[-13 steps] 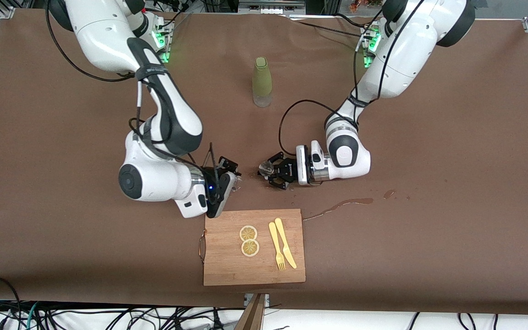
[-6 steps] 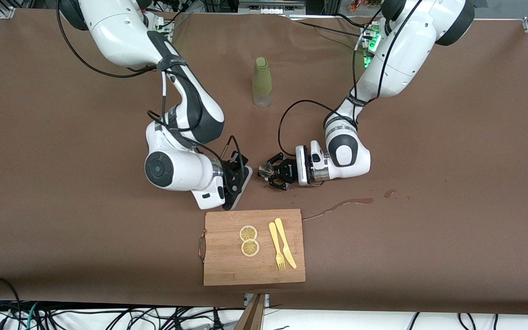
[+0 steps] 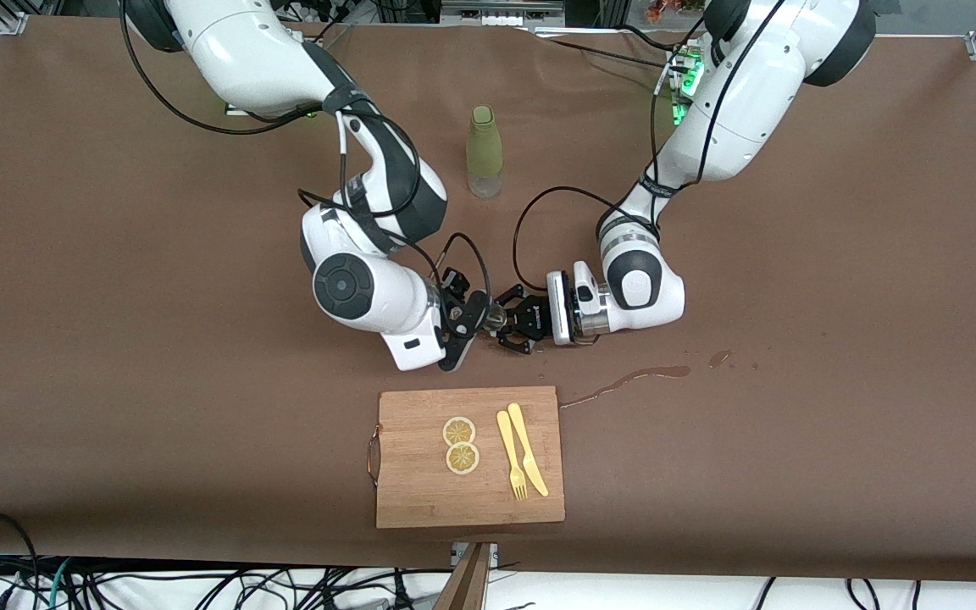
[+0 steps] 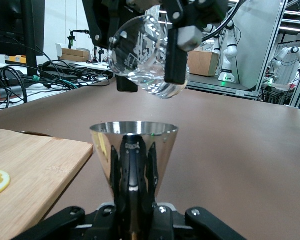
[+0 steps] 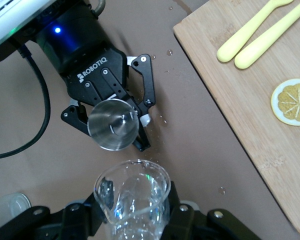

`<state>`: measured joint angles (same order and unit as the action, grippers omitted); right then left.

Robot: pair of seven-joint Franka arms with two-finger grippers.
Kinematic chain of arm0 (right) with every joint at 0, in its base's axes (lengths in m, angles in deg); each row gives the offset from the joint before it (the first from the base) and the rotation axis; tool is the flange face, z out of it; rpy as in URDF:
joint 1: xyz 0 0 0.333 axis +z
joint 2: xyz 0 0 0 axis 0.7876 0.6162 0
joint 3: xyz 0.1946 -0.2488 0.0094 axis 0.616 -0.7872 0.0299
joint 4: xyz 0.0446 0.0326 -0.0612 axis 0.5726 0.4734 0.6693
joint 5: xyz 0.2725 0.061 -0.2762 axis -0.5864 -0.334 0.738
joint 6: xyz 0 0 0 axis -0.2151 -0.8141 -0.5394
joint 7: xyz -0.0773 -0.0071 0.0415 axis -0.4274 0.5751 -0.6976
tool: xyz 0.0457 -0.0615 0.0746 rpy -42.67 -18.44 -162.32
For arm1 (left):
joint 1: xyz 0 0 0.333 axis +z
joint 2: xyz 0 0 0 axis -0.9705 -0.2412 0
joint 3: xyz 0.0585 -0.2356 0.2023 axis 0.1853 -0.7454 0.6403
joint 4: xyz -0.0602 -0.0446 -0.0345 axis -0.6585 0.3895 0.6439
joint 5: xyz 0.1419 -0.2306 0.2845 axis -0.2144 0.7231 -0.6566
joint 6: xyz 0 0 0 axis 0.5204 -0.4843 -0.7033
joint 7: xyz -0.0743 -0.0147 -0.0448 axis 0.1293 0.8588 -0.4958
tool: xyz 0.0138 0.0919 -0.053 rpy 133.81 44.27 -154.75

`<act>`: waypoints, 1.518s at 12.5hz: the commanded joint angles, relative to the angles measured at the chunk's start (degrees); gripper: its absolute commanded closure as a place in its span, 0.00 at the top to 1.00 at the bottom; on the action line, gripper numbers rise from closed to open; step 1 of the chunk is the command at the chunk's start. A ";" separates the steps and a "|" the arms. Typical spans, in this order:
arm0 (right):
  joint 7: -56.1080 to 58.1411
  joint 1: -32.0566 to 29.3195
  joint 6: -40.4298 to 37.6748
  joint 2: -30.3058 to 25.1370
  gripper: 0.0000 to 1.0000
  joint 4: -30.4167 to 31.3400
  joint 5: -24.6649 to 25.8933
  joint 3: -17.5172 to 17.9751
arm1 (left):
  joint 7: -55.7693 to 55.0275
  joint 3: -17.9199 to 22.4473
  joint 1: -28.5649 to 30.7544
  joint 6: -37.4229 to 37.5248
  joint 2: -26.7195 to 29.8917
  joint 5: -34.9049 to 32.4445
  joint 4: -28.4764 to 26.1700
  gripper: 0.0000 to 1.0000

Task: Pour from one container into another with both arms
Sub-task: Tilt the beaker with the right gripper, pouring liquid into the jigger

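Saw a brown cover (image 3: 115, 339) spread flat over the whole table, with a thin wet streak (image 3: 632, 377) on it beside the wooden board (image 3: 420, 500), toward the left arm's end. Saw tangled wires past the table edge nearest the front camera, and, in the left wrist view, a bright room with boxes and more white robot arms far off. Counted two arms, one green bottle (image 3: 485, 151) standing upright near the bases, one board, two lemon slices (image 3: 459, 431) on it, one yellow fork (image 3: 512, 457) and one yellow knife (image 3: 529, 449) lying side by side, touching. Found the left gripper (image 3: 512, 324) low over the bare cover between bottle and board, pinching one shiny metal cup (image 4: 134, 145) with its wide mouth facing up. Found the right gripper (image 3: 464, 318) just beside it, squeezing one clear glass (image 4: 145, 60), tipped on its side right above the metal cup. Could hardly make out either cup from the front camera, with both tucked in among the black fingers. Could not tell how much was inside the glass, nor whether the metal cup touched the table. Lost the tops of both arms past the picture's edge.
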<state>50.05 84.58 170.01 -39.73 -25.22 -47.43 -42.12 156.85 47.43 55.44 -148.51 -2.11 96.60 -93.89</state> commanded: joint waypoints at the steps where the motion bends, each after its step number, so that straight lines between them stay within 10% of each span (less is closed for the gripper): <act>1: -2.55 1.65 -1.68 -1.09 0.02 -0.64 3.69 -0.35 | 1.87 0.31 -0.49 -0.08 -0.97 2.88 1.41 0.00; 19: -7.65 7.98 -2.29 -1.62 0.03 -0.73 17.14 -0.53 | 1.96 0.05 -0.76 0.10 -2.55 3.94 3.88 0.00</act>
<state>43.86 91.66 168.66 -40.67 -25.59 -31.93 -42.14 156.85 47.33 55.43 -148.50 -3.77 97.75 -91.45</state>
